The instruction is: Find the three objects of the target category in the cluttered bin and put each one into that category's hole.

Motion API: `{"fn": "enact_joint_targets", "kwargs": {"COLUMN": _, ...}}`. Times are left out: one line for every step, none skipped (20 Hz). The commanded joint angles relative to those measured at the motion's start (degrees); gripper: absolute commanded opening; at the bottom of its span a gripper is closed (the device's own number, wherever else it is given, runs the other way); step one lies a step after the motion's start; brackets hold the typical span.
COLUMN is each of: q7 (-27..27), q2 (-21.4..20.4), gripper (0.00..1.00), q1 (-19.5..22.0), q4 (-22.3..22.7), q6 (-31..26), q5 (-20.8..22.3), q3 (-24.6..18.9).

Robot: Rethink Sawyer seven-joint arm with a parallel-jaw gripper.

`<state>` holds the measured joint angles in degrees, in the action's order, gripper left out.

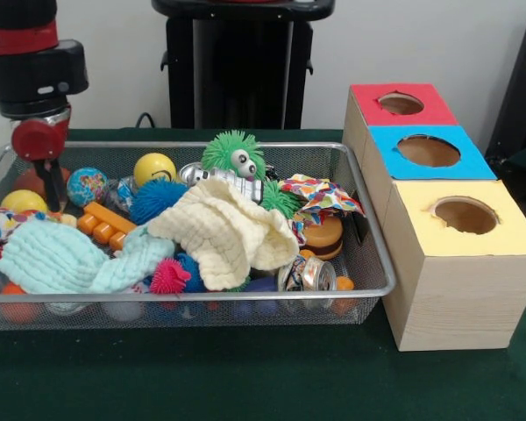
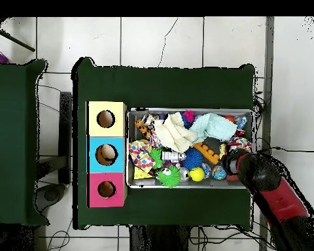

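Observation:
A wire mesh bin (image 1: 379,250) holds a jumble of toys, balls and cloths. My gripper (image 1: 51,195) hangs low over the bin's left end in the front view, between an orange ball (image 1: 26,181) and a globe-patterned ball (image 1: 87,186). Its jaws are open. From overhead, the gripper (image 2: 235,161) is at the bin's right end. Three wooden boxes stand beside the bin, with a red-topped hole (image 1: 401,103), a blue-topped hole (image 1: 428,150) and a yellow-topped hole (image 1: 465,215). Only bare tan wood shows inside the blue hole (image 2: 106,153).
In the bin lie a yellow ball (image 1: 154,167), a green fuzzy toy (image 1: 234,153), a blue spiky ball (image 1: 153,200), a cream cloth (image 1: 223,232), a mint cloth (image 1: 61,259), orange blocks (image 1: 105,224), a pink spiky ball (image 1: 169,276), a can (image 1: 307,274) and a toy burger (image 1: 323,237).

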<state>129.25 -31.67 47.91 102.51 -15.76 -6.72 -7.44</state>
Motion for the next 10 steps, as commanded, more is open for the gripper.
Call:
{"fn": "enact_joint_targets", "kwargs": {"q7": 6.5, "q2": -2.97, "gripper": 1.0, "q1": -2.1, "q4": 4.13, "q6": -3.88, "q5": -1.16, "q3": -0.15}}
{"fn": "enact_joint_targets", "kwargs": {"q7": 6.36, "q2": -2.79, "gripper": 1.0, "q1": -2.02, "q4": 4.03, "q6": -3.78, "q5": -1.25, "q3": -0.21}}
{"fn": "enact_joint_targets", "kwargs": {"q7": 6.05, "q2": -1.8, "gripper": 1.0, "q1": -1.55, "q4": 3.71, "q6": -2.81, "q5": -1.17, "q3": -0.71}}
{"fn": "enact_joint_targets", "kwargs": {"q7": 5.74, "q2": -0.8, "gripper": 1.0, "q1": -1.07, "q4": 3.39, "q6": -1.85, "q5": -1.09, "q3": -1.2}}
{"fn": "enact_joint_targets", "kwargs": {"q7": 4.91, "q2": 1.26, "gripper": 1.0, "q1": -0.02, "q4": 2.42, "q6": -0.45, "q5": -0.83, "q3": -2.34}}
{"fn": "enact_joint_targets", "kwargs": {"q7": 3.84, "q2": 3.56, "gripper": 1.0, "q1": 1.23, "q4": 1.35, "q6": 1.03, "q5": -0.36, "q3": -3.64}}
{"fn": "enact_joint_targets", "kwargs": {"q7": 2.81, "q2": 5.62, "gripper": 1.0, "q1": 2.01, "q4": -0.21, "q6": 1.43, "q5": -0.1, "q3": -4.37}}
{"fn": "enact_joint_targets", "kwargs": {"q7": 2.12, "q2": 6.94, "gripper": 1.0, "q1": 2.53, "q4": -1.18, "q6": 1.79, "q5": 0.18, "q3": -4.84}}
{"fn": "enact_joint_targets", "kwargs": {"q7": 1.83, "q2": 7.73, "gripper": 1.0, "q1": 2.77, "q4": -1.68, "q6": 2.16, "q5": 0.4, "q3": -5.1}}
{"fn": "enact_joint_targets", "kwargs": {"q7": 1.62, "q2": 8.26, "gripper": 1.0, "q1": 3.01, "q4": -2.02, "q6": 2.45, "q5": 0.65, "q3": -5.24}}
